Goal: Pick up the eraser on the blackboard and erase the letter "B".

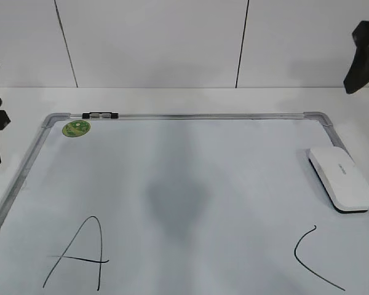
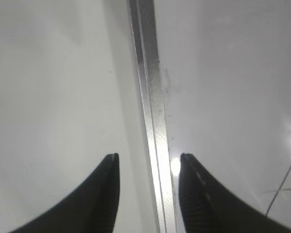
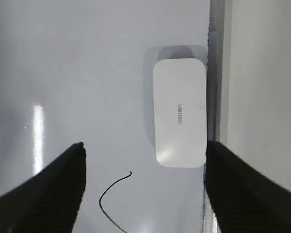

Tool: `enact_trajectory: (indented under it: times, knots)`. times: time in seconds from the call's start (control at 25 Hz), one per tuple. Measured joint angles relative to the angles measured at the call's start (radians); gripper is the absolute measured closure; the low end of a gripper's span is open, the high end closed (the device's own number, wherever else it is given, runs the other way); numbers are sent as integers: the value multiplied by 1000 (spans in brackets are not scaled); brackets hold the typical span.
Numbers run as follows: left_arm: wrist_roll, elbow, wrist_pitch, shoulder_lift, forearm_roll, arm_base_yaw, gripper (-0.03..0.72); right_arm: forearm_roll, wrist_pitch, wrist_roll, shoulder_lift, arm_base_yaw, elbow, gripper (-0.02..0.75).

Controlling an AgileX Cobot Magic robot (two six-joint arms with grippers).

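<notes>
White plastic, the eraser [image 3: 179, 112] lay flat on the blackboard [image 1: 172, 160] hard against its right frame rail, just above the curved "C" [image 1: 317, 258], while my right jaws hung spread wide and empty over it and my left jaws stood open and idle above the left rail. To lift it well, I judged I should come straight down and pinch across its narrow width (the rail crowded one side). No letter "B" showed in any view.
</notes>
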State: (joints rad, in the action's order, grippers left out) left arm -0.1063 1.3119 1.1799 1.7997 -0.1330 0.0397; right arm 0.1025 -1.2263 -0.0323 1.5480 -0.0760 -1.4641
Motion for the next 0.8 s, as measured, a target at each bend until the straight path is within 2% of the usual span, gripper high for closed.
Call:
enact_trajectory:
  times: [0.52,0.8]
  knots:
    - [0,-7,44,-438,2,0,390,29,-26,0,-509,0,225,153]
    - [0,-115,63,-749,2,0,391,17,-31,0,-781,0,355,153]
